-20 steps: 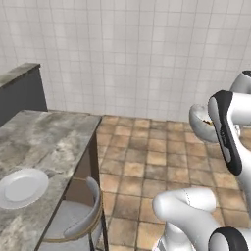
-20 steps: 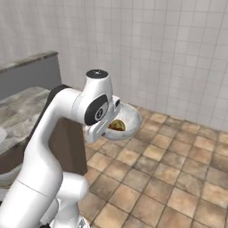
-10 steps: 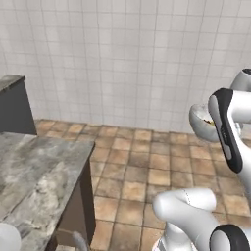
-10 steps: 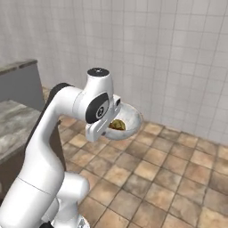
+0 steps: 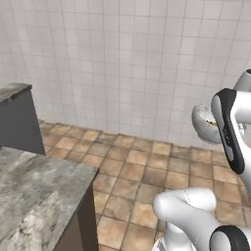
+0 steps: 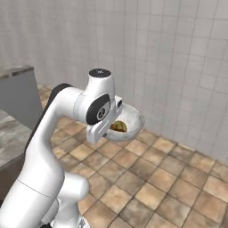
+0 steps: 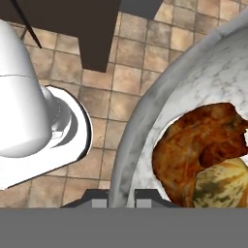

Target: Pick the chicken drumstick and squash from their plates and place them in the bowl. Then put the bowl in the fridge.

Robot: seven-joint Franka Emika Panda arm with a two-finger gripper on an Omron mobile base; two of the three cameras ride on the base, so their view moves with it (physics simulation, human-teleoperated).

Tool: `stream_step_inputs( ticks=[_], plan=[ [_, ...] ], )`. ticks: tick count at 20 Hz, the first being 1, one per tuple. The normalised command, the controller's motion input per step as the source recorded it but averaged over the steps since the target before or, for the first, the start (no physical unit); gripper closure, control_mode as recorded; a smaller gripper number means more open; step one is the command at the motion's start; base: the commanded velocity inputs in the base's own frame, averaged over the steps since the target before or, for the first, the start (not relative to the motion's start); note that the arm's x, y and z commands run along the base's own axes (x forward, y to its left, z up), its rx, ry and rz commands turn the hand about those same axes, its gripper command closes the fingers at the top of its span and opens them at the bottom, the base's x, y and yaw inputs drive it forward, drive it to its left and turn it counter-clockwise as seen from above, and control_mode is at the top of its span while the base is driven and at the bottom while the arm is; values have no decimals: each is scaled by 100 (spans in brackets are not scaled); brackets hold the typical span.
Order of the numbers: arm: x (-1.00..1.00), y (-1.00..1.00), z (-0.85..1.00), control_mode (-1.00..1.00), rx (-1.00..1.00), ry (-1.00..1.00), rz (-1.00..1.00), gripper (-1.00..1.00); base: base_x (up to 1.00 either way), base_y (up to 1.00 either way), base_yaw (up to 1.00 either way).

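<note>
My gripper (image 7: 121, 196) is shut on the rim of the off-white bowl (image 7: 140, 126) and holds it in the air over the tiled floor. In the bowl lie the reddish-brown chicken drumstick (image 7: 193, 140) and, against it, the pale green-yellow squash (image 7: 225, 181). From the right base view the bowl (image 6: 131, 121) hangs just past the white hand, with the food (image 6: 118, 127) showing inside. In the left base view the bowl (image 5: 202, 123) sits at the right edge, partly behind the arm. The plates and the fridge are out of view.
A grey marble counter (image 5: 34, 196) fills the lower left, with a dark grey unit (image 5: 17, 117) behind it against the white tiled wall. That unit (image 6: 18, 89) also stands at the left of the right base view. Brown floor tiles (image 6: 178, 178) spread ahead.
The whole picture has shifted: the base has turned, so the counter and its plate slid off to the left. The bowl stays gripped in the same place relative to the arm.
</note>
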Motion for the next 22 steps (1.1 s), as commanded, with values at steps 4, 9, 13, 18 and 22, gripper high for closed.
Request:
stream_step_inputs(
  ticks=[4,9,13,18,22],
  plan=[
    [0,0,0,100,0,0,0,100,74,-4,41],
    [0,0,0,100,0,0,0,100,75,-3,40],
    [0,0,0,100,0,0,0,100,76,-3,39],
    [0,0,0,100,0,0,0,100,77,-5,39],
    [0,0,0,100,0,0,0,100,70,-27,29]
  ],
)
